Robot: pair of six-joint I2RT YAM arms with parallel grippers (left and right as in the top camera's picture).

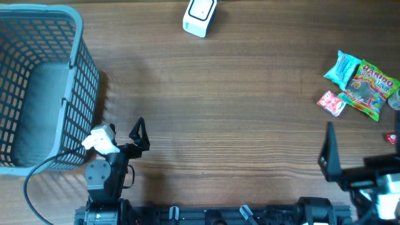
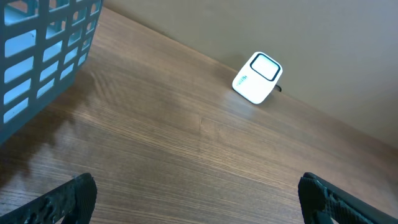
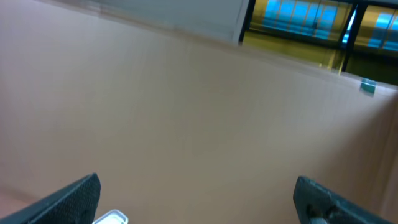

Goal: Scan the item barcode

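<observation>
The white barcode scanner (image 1: 200, 15) lies at the table's far edge, and the left wrist view shows the scanner (image 2: 257, 78) well ahead. The items lie at the right: a blue packet (image 1: 342, 67), a green Haribo bag (image 1: 369, 89) and a small pink packet (image 1: 331, 103). My left gripper (image 2: 199, 202) is open over bare wood near the front edge, beside the basket. My right gripper (image 3: 199, 199) is open and holds nothing. One of its fingers (image 1: 328, 150) stands at the front right, short of the items.
A grey-blue mesh basket (image 1: 78, 75) fills the left side, and the basket (image 2: 37, 56) shows close in the left wrist view. A small red thing (image 1: 392, 139) sits at the right edge. A white rounded corner (image 3: 111, 218) shows low in the right wrist view.
</observation>
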